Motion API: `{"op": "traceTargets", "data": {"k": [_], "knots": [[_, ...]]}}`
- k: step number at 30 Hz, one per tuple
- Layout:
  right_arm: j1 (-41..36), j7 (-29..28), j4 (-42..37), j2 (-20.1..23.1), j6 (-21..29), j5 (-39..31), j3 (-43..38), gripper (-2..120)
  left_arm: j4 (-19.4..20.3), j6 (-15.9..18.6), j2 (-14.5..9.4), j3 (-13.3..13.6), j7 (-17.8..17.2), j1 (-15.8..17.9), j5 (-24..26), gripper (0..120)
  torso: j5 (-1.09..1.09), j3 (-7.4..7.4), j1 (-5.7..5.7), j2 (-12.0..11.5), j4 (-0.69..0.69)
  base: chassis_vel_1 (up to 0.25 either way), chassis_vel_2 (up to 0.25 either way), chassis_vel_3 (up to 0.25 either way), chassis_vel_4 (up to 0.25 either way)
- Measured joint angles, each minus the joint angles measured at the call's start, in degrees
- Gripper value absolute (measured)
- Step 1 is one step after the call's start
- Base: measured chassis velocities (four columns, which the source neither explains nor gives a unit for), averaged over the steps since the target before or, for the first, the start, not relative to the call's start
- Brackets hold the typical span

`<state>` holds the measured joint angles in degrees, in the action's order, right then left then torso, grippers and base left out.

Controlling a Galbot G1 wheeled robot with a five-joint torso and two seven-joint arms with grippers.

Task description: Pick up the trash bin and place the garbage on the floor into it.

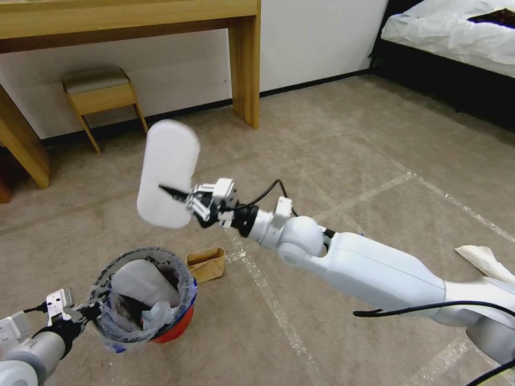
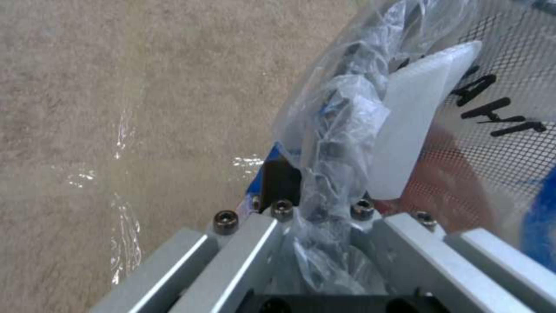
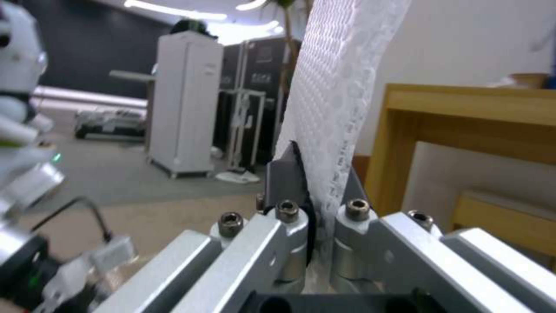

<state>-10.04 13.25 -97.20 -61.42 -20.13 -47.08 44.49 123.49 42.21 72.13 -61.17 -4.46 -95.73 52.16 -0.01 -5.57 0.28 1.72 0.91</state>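
Observation:
The red trash bin [image 1: 174, 325] with its clear bluish bag hangs at lower left, held at the rim by my left gripper [image 1: 90, 311], which is shut on the bag and rim [image 2: 324, 174]. One white slipper [image 1: 144, 279] lies inside the bin, among dark bits. A second white slipper [image 1: 167, 174] is up in the air above and behind the bin, pinched at its edge by my shut right gripper [image 1: 177, 194]; its textured sole [image 3: 339, 100] stands between the fingers. A brown paper bag [image 1: 206, 264] lies on the carpeted floor [image 1: 332, 161] just behind the bin.
A wooden desk leg [image 1: 245, 69] and a small stool [image 1: 103, 96] stand by the far wall. A bed [image 1: 456, 37] is at upper right. A white paper wad [image 1: 485, 260] lies on the carpet at right. Tape lines [image 1: 268, 300] cross the floor.

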Motion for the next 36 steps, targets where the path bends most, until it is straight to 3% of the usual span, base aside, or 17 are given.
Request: {"op": "traceTargets", "data": {"k": [14,36], "knots": [[0.3,0.9,4.8,-2.2,-0.9,4.2,7.5,0,0.4,0.0,-1.3,-0.1,-0.1,-0.1,0.8,1,0.00,0.00,0.00,0.0,0.00,0.000,0.000,0.000,0.000],[-1.3,0.2,9.0,-7.4,-0.9,7.1,13.5,0,0.7,-0.1,-0.3,0.1,-0.1,0.5,0.7,1,0.00,0.00,0.00,0.0,0.00,0.000,0.000,0.000,0.000]]}}
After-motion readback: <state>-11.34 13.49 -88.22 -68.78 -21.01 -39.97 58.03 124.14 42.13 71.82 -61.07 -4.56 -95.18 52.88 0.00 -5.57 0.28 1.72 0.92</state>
